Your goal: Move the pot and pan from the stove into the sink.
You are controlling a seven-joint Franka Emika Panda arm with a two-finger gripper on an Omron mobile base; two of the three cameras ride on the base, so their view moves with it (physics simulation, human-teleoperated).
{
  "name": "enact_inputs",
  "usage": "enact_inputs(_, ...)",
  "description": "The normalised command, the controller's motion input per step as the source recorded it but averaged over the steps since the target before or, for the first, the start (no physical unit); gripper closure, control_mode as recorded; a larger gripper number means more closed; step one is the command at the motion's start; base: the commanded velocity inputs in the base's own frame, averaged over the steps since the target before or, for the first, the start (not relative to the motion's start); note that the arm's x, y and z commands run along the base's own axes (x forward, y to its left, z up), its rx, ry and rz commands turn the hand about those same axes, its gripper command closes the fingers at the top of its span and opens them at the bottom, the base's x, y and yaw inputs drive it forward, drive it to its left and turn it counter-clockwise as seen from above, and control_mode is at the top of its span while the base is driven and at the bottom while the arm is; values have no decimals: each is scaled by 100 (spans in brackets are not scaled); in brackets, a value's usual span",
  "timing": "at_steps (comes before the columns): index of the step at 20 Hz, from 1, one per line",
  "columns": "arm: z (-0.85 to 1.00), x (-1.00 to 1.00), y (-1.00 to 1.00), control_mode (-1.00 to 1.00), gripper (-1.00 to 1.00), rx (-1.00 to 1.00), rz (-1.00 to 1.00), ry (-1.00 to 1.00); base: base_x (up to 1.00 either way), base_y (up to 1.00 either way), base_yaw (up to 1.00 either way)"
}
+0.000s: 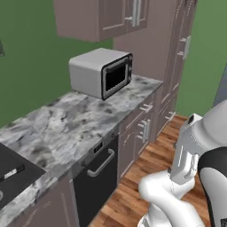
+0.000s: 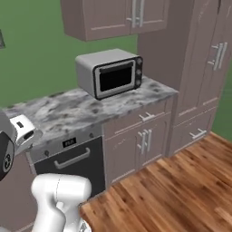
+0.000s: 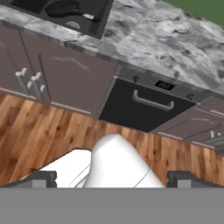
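In the hand view the black stove (image 3: 94, 26) lies at the top left, set into the marble counter. On it rests the shallow black pan (image 3: 64, 7), its thin handle with a silver tip (image 3: 89, 17) pointing right. The left base view catches a corner of the stove (image 1: 20, 181) at the lower left, with the pan's handle tip (image 1: 12, 172) on it. My gripper (image 3: 113, 179) hangs over the wooden floor in front of the cabinets, far from the stove, and is open with nothing between its fingertips (image 3: 41, 178). The pot and the sink are out of view.
A grey microwave (image 1: 101, 72) stands on the marble counter (image 1: 66, 128) below wall cabinets. A black dishwasher (image 1: 98, 170) sits under the counter beside drawers, and tall cabinets (image 2: 199, 68) rise to the right. Wooden floor (image 2: 172, 195) stretches in front.
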Motion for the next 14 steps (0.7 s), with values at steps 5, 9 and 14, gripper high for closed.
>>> enact_inputs(5,0,0,0,100,-100,0,0,0,4,-1,-49)
enact_inputs(9,0,0,0,100,-100,0,0,0,5,-2,-48)
enact_inputs(14,0,0,0,100,-100,0,0,0,6,0,-48)
